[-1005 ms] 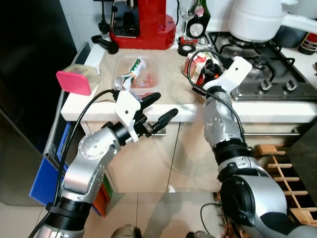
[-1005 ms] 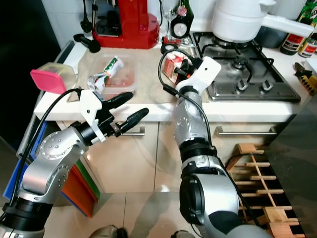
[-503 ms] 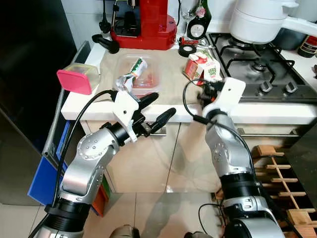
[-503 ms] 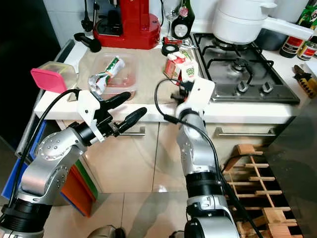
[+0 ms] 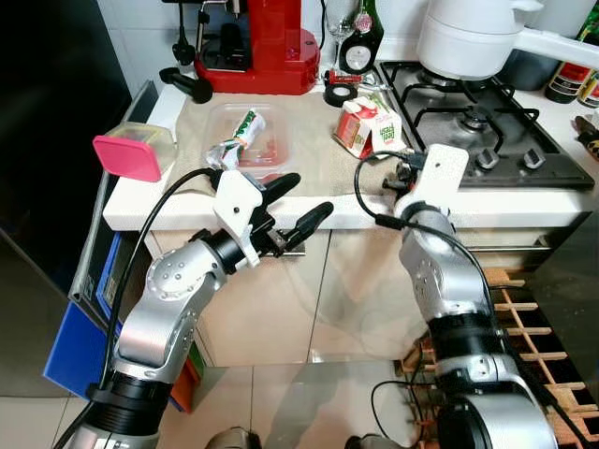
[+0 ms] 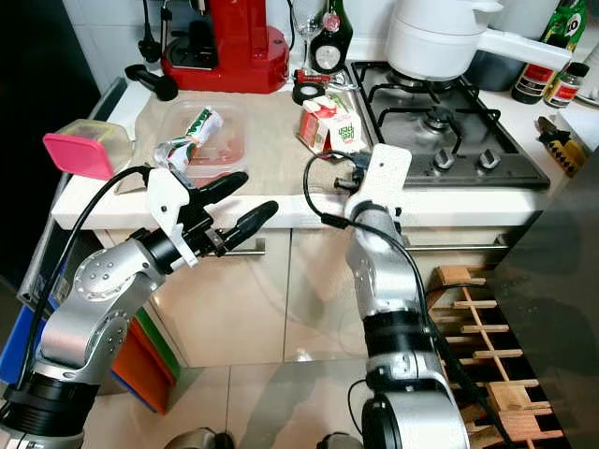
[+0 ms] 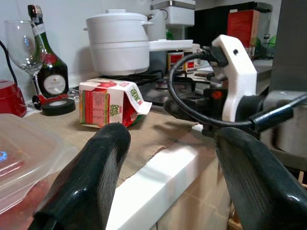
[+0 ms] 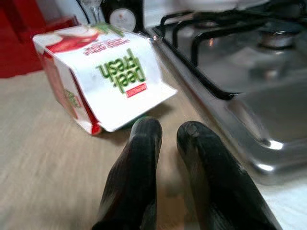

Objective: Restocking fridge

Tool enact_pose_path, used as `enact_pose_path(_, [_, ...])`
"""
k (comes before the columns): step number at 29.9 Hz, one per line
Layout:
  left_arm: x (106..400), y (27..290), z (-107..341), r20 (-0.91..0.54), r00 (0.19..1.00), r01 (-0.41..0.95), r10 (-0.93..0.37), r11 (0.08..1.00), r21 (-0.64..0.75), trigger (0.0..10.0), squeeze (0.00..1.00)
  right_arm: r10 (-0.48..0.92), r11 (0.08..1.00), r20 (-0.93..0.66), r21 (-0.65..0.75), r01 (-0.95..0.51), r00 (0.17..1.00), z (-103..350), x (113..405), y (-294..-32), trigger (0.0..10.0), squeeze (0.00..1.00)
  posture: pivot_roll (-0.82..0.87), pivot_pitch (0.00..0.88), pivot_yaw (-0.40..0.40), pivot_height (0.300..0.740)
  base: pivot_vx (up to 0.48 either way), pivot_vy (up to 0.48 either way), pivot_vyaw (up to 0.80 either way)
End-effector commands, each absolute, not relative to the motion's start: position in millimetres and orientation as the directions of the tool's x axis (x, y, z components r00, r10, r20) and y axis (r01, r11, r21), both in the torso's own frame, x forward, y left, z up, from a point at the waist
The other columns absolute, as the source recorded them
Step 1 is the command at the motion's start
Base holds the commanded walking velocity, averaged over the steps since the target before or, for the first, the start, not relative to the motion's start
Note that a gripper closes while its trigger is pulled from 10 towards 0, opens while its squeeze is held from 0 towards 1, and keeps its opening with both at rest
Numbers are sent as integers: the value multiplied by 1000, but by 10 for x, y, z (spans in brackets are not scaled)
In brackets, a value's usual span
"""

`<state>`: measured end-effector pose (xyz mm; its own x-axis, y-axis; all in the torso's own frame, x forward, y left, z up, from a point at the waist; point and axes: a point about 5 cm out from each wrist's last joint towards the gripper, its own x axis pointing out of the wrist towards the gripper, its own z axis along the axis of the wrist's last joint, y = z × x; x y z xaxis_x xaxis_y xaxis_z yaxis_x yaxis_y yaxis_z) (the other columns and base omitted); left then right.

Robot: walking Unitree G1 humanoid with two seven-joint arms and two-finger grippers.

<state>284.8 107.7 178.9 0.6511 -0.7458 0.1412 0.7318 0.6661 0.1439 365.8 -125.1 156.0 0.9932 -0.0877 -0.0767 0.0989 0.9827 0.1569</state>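
One carton (image 8: pixel 103 76) — "peel Fresh" — lying tipped.

The carton (image 5: pixel 368 125) is lying on the counter (image 5: pixel 328 201) just ahead of the right gripper (image 8: pixel 169 136), stove (image 5: pixel 487 140) to its right, tub (image 5: pixel 245 138) beyond the left gripper (image 5: pixel 298 200).

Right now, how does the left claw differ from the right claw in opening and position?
The left claw has its fingers spread wide, while the right claw has its fingers nearly together, holding nothing. The left claw hovers in front of the counter edge, below the clear container; the right claw is over the countertop, pointing at the lying juice carton. Both are empty.
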Motion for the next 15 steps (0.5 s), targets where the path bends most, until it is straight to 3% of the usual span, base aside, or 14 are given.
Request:
enact_pose_path(1, [2868,1080,1808,134,648,733,-750,662,160,10000,0,-87,979,-119,172,106,989,1535,3704,-1259,10000,0,62,0,-5,740,0,0,0])
enact_pose_path(15, [2874,1088,1824,133,649,732,-749,662,160,10000,0,-67,960,-212,253,121,975,1635,3920,-1197,10000,0,77,0,-6,740,0,0,0])
